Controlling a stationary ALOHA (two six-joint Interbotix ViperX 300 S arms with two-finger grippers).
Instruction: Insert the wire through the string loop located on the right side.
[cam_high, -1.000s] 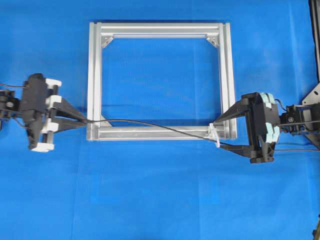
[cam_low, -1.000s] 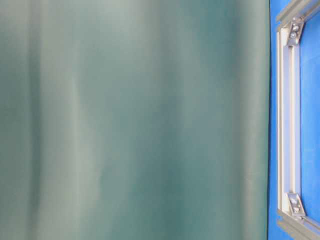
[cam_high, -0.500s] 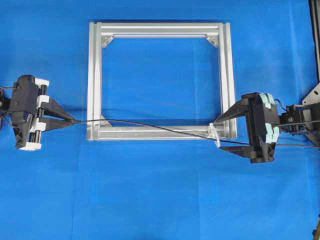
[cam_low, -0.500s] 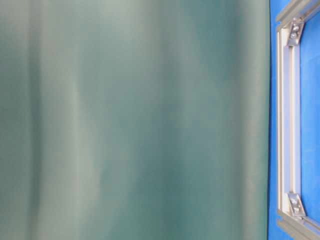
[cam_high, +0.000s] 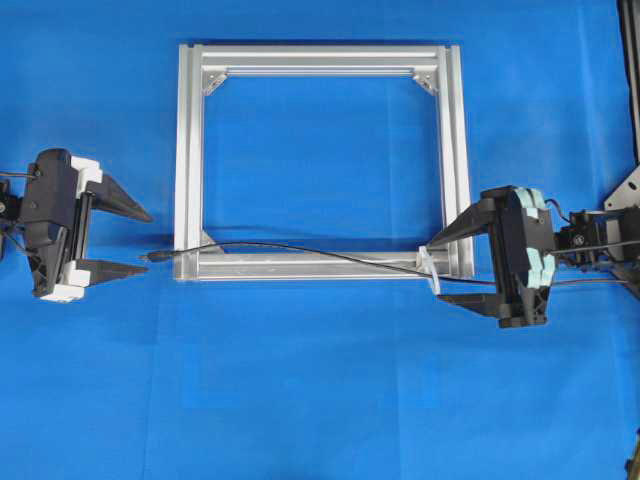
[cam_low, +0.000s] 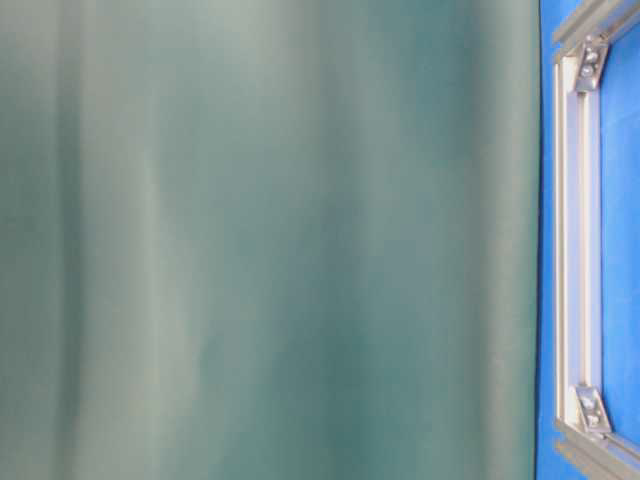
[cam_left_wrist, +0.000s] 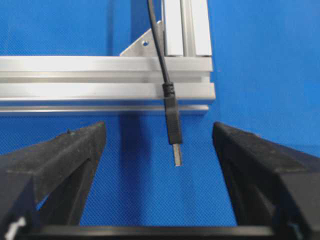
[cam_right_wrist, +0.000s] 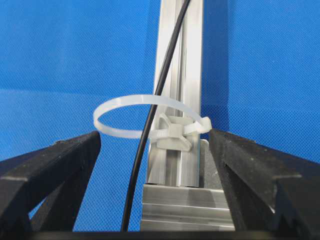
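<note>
1. Overhead view: wire (cam_high: 330, 256) lies along frame (cam_high: 187, 150), passing through loop (cam_high: 430, 268); plug (cam_left_wrist: 173, 125) free.
2. Left fingers (cam_high: 112, 238) wide, empty; right fingers (cam_high: 455, 265) wide, straddling loop.
3. Wire looks light and limp; grip the stiff plug.

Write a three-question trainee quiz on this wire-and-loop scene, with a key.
1. True or false: the wire passes through the string loop.
2. The plug tip lies: A) clamped in the left gripper; B) free between its open jaws; C) inside the right gripper.
3. What does the wire lie across?

Key: 1 true. 2 B. 3 The aluminium frame, along its near bar.
</note>
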